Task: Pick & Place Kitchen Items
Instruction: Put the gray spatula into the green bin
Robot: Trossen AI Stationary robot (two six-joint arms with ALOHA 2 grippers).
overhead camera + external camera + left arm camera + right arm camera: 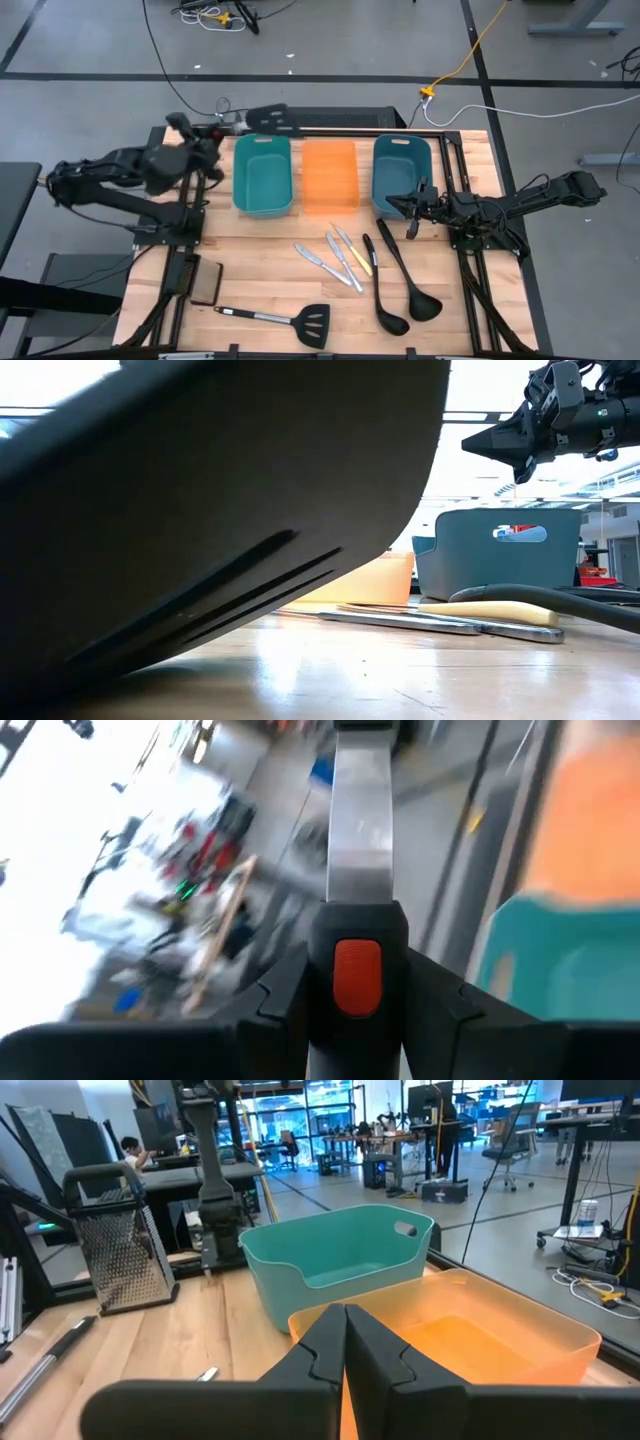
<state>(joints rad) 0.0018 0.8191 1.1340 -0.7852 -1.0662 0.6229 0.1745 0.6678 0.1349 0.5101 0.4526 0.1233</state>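
Note:
My left gripper (226, 127) is shut on a black slotted spatula (270, 118), up at the table's far edge beside the teal bin (262, 175). My right gripper (408, 207) is shut and empty above the near rim of the blue bin (402, 160). On the wood lie several table knives (338, 258), two black ladles (400, 285) and a second slotted spatula (290, 320). That spatula's head (200, 510) fills the low view's foreground. My left gripper pinches the spatula's black handle (357, 935) between its two fingers, at the part with the orange-red insert. The fingers come level from the table's left and lie along the handle. The spatula is lifted clear, its silver shaft (360, 830) and head pointing toward the table's right.
An orange bin (330, 175) stands between the teal and blue bins along the far side. A metal box grater stands near the left edge. Bare wood lies between the bins and the utensils.

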